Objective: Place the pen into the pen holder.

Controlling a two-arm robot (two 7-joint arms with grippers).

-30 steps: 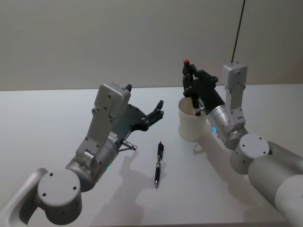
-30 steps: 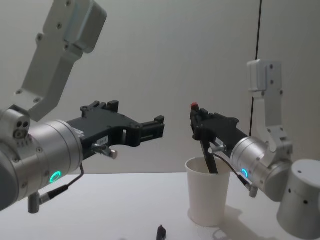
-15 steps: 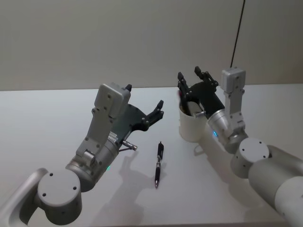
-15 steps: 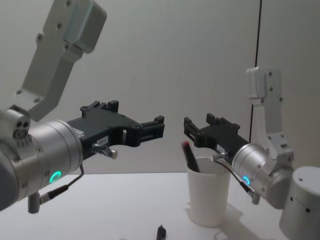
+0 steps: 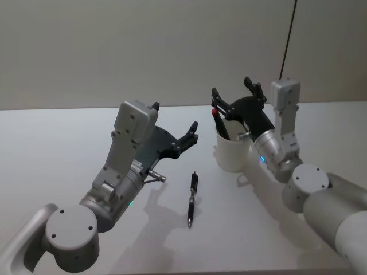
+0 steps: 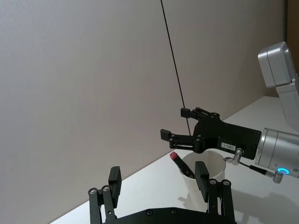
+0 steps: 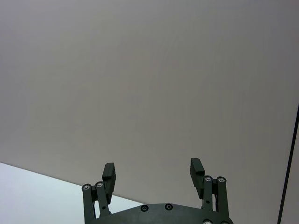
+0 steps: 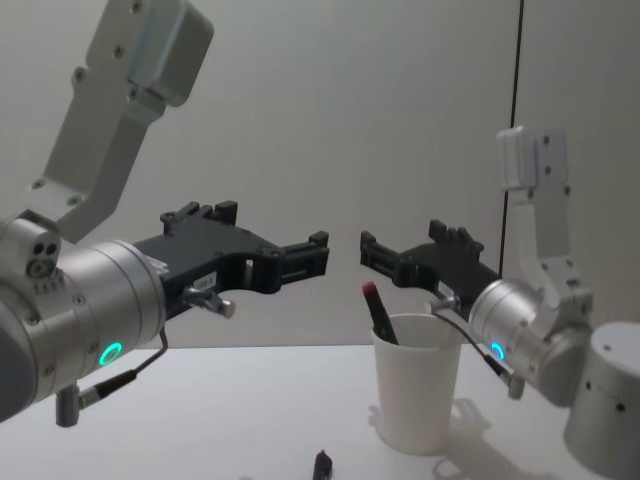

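**Red-capped pen (image 5: 219, 123) in the pen holder (image 5: 232, 154), 1 black pen (image 5: 192, 199) flat on the table (image 5: 57, 143)**

Right of centre in the head view: white paper pen holder, upright on the white table. Inside it, the red-capped pen, leaning toward the frame's left, cap end up and clear of the rolled rim, lower part hidden by the cup wall. Lower right of centre in the chest view: the same cup (image 8: 417, 395), red cap (image 8: 378, 312) poking up at the left side of the rim. Also seen from the left wrist view, cup (image 6: 205, 182) near the lower right, pen (image 6: 181, 163) slanting out of it.

Just above the cup: right gripper (image 5: 232, 90), fingers spread wide, nothing between them, clear of both pen and rim. In the chest view (image 8: 400, 238), level with the top of the red cap or a little higher. In the right wrist view (image 7: 152, 168), 2 black fingers well apart against bare wall (image 7: 149, 70). In the left wrist view (image 6: 174, 123), over the cup, equally wide.

Left of centre in the head view: left gripper (image 5: 175, 117), raised off the table, fingers wide apart as well, empty, pointed toward the cup but well apart from it. Large at the left of the chest view (image 8: 265, 232); along the bottom edge of the left wrist view (image 6: 158, 172).

Lower centre of the head view: the black pen, lying on the table between the 2 arms, roughly along the frame's vertical, apart from the cup and below the left gripper's fingers. At the bottom edge of the chest view, just its end (image 8: 323, 464).

Upper right of the head view: thin black cable (image 5: 288, 37) down the wall.
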